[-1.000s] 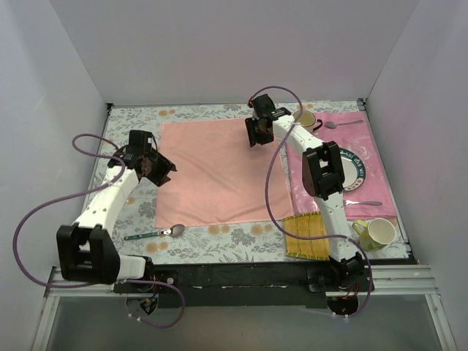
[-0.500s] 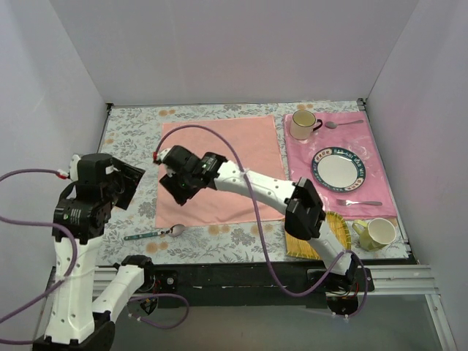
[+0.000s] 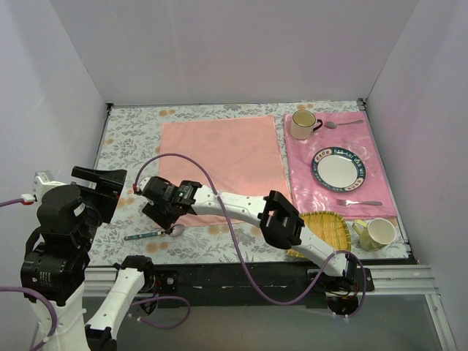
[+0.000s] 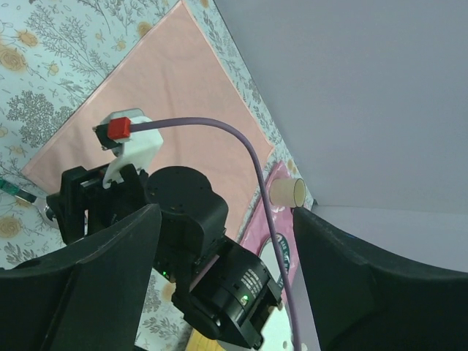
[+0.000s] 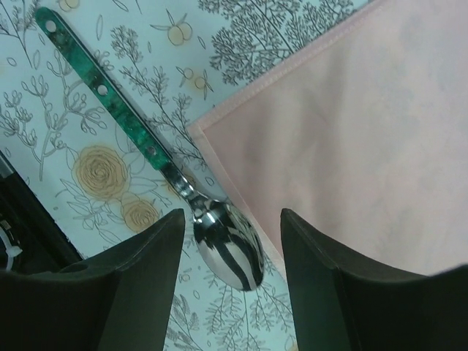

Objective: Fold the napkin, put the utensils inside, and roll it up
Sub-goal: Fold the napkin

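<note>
Both spread wide: left gripper (image 4: 227, 212) raised, right gripper (image 5: 232, 219) above the spoon (image 5: 139, 131), apparently not touching.

The right hand (image 3: 162, 210) has swept from the upper middle of the frame down to the lower left, over the teal-handled spoon (image 3: 150, 235) by the lower-left corner of the napkin (image 3: 227, 157). The left hand (image 3: 101, 191) has drawn back to the far lower left, spread wider.

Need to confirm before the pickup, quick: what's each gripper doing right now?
Left gripper: open, fingers wide apart, holding nothing.
Right gripper: open and empty; the teal-handled spoon lies with its bowl between the fingers, not gripped.
</note>
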